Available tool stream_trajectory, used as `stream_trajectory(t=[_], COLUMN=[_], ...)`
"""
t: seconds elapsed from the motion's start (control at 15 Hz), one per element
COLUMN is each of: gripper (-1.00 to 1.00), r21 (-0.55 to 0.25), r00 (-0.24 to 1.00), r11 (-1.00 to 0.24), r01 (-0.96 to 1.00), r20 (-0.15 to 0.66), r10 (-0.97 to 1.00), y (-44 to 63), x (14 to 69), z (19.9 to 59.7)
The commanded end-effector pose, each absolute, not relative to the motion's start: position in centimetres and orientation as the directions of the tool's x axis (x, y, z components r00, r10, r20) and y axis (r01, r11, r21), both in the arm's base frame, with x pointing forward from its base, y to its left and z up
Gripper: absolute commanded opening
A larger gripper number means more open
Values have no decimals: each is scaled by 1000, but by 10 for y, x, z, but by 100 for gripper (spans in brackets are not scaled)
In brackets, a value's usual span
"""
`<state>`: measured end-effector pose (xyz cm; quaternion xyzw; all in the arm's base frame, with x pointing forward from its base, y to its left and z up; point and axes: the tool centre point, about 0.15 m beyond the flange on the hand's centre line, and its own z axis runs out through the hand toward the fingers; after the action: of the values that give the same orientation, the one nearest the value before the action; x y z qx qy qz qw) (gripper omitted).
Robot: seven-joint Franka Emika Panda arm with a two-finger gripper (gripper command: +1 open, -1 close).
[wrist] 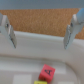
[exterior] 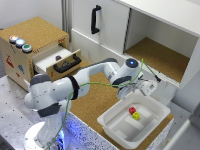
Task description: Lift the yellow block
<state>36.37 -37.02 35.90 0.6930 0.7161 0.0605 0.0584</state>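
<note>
Wrist view shows the gripper open, its two grey fingers apart over the smooth white plastic tub. Below it, inside the tub, the tiny yellow cube touches the small red cube.

Bright even light, soft shadows; wrist view v. blurry.

Red block — dark letter "A" on top face (blurred); no other text legible.
</note>
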Motion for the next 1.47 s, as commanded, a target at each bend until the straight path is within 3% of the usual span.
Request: stream_trajectory(t=[0.0, 0.2, 0.33, 0.53, 0.87, 1.4], gripper=[100, 100, 100, 100, 100, 100], r21=[31, 104, 122, 78, -28, -50], r00=[-42, 61, 149, 183, 95, -2], r11=[42, -53, -141, -180, -95, -2], r01=[999, 993, 983, 981, 995, 999], r20=[-11, -71, -59, -33, 3, -72], r10=[999, 996, 987, 983, 995, 997], y=[-417, -431, -441, -438, -413, -404], x=[398, 393, 382, 367, 362, 409], z=[307, 289, 279, 268, 243, 223])
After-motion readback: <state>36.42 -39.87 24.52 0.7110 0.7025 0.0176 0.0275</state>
